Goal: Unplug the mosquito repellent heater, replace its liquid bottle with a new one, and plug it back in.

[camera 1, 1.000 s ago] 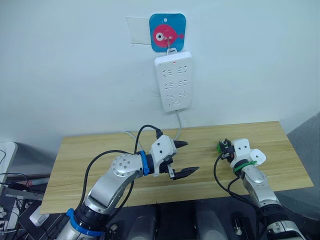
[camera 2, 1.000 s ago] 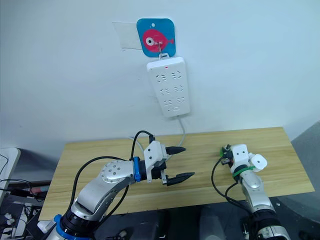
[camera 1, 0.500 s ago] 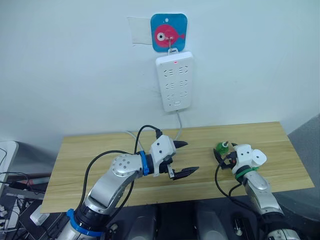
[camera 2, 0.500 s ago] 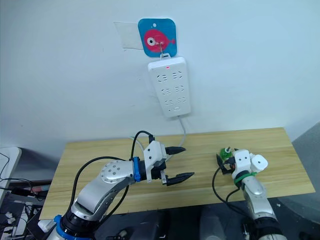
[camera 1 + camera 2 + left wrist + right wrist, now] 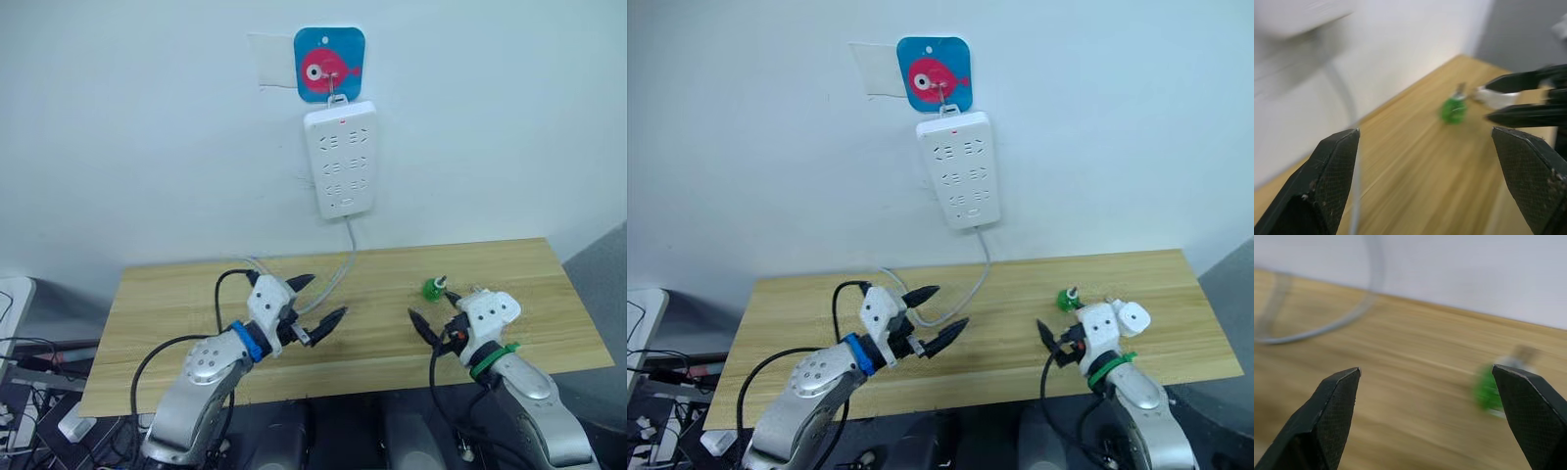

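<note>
A small green liquid bottle (image 5: pixel 432 289) stands upright on the wooden table (image 5: pixel 167 294), right of centre. My right gripper (image 5: pixel 429 307) is open just in front of the bottle, apart from it, with nothing between its fingers. In the right wrist view the green bottle (image 5: pixel 1488 389) sits ahead of one of the wide-apart fingers (image 5: pixel 1334 411). My left gripper (image 5: pixel 326 297) hovers open and empty over the middle of the table. The left wrist view shows the green bottle (image 5: pixel 1453 110) with the right gripper's fingers (image 5: pixel 1520 115) beside it. The mosquito repellent heater is on the table, partly hidden behind my right gripper.
A white power strip (image 5: pixel 340 159) hangs on the wall from a blue fish hook plate (image 5: pixel 329 64). Its grey cable (image 5: pixel 338 272) drops onto the table and loops beside my left gripper. The table's front edge runs close below both grippers.
My right gripper has opened, let go of the green bottle and drawn back a little; the bottle now stands alone. My left arm has pulled back to the left and nearer.
</note>
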Motion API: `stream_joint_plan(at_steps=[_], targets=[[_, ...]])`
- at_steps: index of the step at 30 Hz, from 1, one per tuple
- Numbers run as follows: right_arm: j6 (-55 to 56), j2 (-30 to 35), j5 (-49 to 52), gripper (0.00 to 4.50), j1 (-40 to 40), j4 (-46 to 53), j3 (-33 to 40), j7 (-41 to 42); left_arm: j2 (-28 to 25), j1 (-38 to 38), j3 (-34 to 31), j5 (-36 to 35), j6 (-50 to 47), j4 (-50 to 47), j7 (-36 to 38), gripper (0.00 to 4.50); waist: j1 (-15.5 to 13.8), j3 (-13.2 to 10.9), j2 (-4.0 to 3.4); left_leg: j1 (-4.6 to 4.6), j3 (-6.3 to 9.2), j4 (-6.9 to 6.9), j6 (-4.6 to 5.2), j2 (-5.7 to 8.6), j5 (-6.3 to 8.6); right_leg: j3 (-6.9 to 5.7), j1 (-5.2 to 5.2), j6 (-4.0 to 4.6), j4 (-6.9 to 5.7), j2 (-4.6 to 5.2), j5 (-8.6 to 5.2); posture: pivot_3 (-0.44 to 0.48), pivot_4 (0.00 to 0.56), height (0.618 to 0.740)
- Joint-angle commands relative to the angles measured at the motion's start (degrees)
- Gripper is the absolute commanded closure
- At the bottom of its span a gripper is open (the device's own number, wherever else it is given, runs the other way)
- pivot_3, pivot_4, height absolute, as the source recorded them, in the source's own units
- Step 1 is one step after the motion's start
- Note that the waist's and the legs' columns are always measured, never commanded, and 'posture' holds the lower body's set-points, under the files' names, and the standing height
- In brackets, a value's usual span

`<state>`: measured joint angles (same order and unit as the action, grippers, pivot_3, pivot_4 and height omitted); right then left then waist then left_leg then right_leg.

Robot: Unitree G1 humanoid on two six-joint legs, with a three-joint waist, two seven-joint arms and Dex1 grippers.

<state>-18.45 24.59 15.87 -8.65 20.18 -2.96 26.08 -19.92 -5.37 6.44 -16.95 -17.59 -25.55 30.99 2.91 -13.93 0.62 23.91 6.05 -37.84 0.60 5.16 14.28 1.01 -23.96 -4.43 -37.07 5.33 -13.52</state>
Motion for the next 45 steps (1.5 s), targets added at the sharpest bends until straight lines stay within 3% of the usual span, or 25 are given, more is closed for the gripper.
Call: stream_joint_plan(at_steps=[1, 6, 10, 15, 20, 23, 28, 42, 45], targets=[[-3.39, 2.57, 4.56, 0.03, 3.70, 5.82, -1.79, 6.98, 0.22, -5.27, -2.50, -1.16, -0.14, -7.19, -2.65, 0.00, -0.05, -0.01, 0.01, 0.00, 0.00, 0.00, 0.00, 0.02, 0.00, 0.00, 0.01, 0.00, 0.01, 0.00, 0.00, -0.082, 0.268, 0.740], [-6.20, 6.19, 10.18, 0.03, 9.38, 8.07, -5.00, 17.77, 1.48, -16.84, -4.73, 4.06, 8.38, -8.59, -6.67, 0.00, -0.38, -0.04, 0.07, -0.01, 0.07, 0.03, 0.00, -0.06, 0.01, -0.11, 0.08, 0.04, 0.07, 0.06, -0.02, -0.043, 0.267, 0.740], [-6.19, 7.49, 10.36, 0.03, 15.23, 6.73, -9.00, 23.66, 8.14, -25.24, -8.75, 6.07, 14.45, -5.45, -14.33, 0.00, -1.09, -0.15, 0.26, -0.01, 0.05, 0.02, 0.00, -0.08, 0.01, -0.13, 0.14, 0.11, 0.15, 0.16, -0.08, 0.000, 0.268, 0.740], [-4.38, 4.71, 8.01, 0.03, 21.86, 2.53, -13.57, 25.98, 12.55, -29.07, -10.48, 8.09, 22.32, 2.33, -17.01, 0.00, -2.47, -0.23, 0.41, 0.00, 0.17, -0.01, -0.01, -0.08, 0.01, -0.20, 0.21, 0.17, 0.18, 0.20, -0.17, 0.035, 0.272, 0.740], [-7.26, 3.44, 10.07, 0.03, 24.96, 1.32, -15.11, 28.91, 15.42, -23.37, -10.70, 10.22, 28.07, 13.84, -19.62, 0.00, -4.08, -0.26, 0.46, 0.02, 0.21, -0.02, -0.02, -0.02, 0.01, -0.37, -0.06, 0.08, 0.19, 0.21, -0.12, 0.053, 0.267, 0.740], [-7.55, 1.58, 9.45, 0.03, 28.26, -1.71, -15.63, 29.24, 16.18, -14.75, -10.38, 12.47, 33.98, 28.54, -20.38, 0.00, -4.40, -0.26, 0.46, 0.00, 0.22, -0.06, -0.04, 0.06, -0.01, -0.40, -0.08, 0.04, 0.15, 0.21, -0.09, 0.045, 0.268, 0.740], [-6.63, 1.59, 7.60, 0.03, 29.78, -2.84, -16.62, 30.80, 16.50, -7.91, -8.51, 12.91, 39.37, 39.14, -18.40, 0.00, -4.22, -0.31, 0.56, 0.00, 0.26, -0.04, -0.10, 0.14, 0.01, -0.37, -0.11, 0.02, 0.12, 0.19, -0.05, 0.019, 0.276, 0.740], [-10.59, 1.97, 7.96, 0.03, 29.87, -0.43, -16.04, 29.50, 14.13, -2.62, -6.44, 18.13, 48.22, 50.77, -19.35, 0.00, -3.29, -0.43, 0.58, 0.01, 0.36, -0.01, -0.17, 0.08, 0.05, -0.38, -0.14, 0.04, 0.08, 0.22, -0.05, -0.016, 0.297, 0.740], [-11.87, 2.10, 8.45, 0.03, 30.61, -0.76, -15.36, 29.38, 13.67, 1.41, -6.93, 19.17, 51.38, 56.39, -20.88, 0.00, -3.22, -0.61, 0.64, 0.01, 0.36, -0.01, -0.17, 0.09, 0.05, -0.38, -0.14, 0.04, 0.09, 0.22, -0.05, -0.025, 0.302, 0.740]])
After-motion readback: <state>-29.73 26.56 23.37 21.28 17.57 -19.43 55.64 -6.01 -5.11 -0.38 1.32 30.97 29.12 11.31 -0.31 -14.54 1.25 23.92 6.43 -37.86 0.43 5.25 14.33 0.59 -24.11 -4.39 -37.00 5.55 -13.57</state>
